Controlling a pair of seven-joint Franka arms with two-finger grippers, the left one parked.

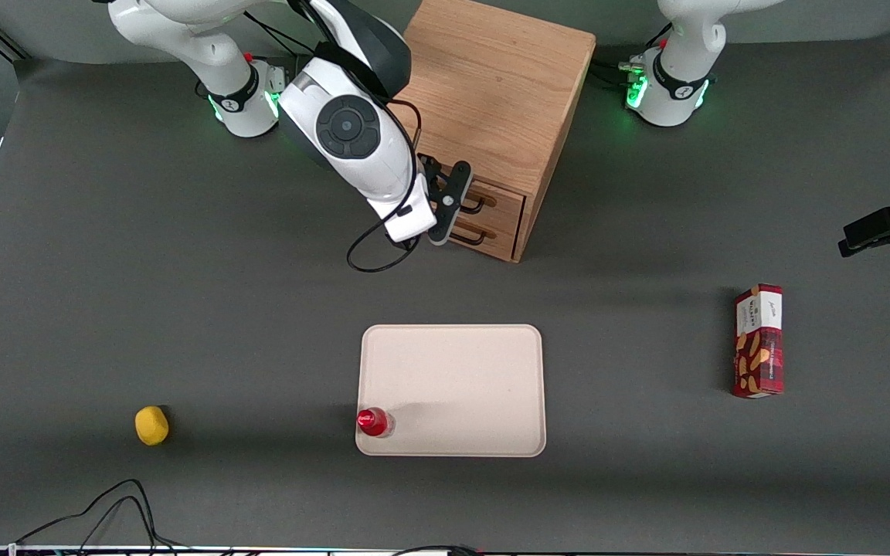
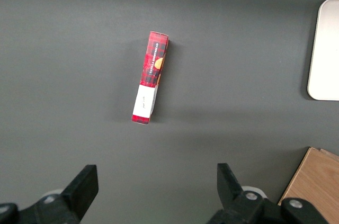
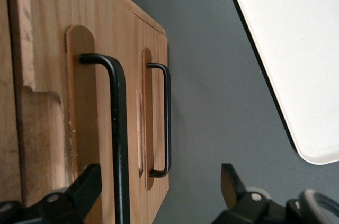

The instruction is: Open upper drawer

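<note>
A: So where does the gripper (image 1: 454,202) sit against the cabinet (image 1: 491,93)?

B: Right in front of its drawer faces, level with the upper drawer (image 1: 495,202). Its jaws stand apart, one finger (image 3: 79,192) against the wood, the other (image 3: 233,187) out over the table (image 1: 182,309).

A: And the handle (image 3: 117,128)?

B: That black bar runs between the two fingers, not yet clamped, I'd say. Both drawers look shut.

A: Why come in that way?

B: Probably so the fingers can close across the bar and pull straight out from the cabinet. The lower handle (image 3: 165,121) lies just beside it, so a slip downward would catch the wrong drawer.

A: Anything in the path?

B: The tray (image 1: 453,386) lies nearer the camera than the cabinet, well apart from it
</note>
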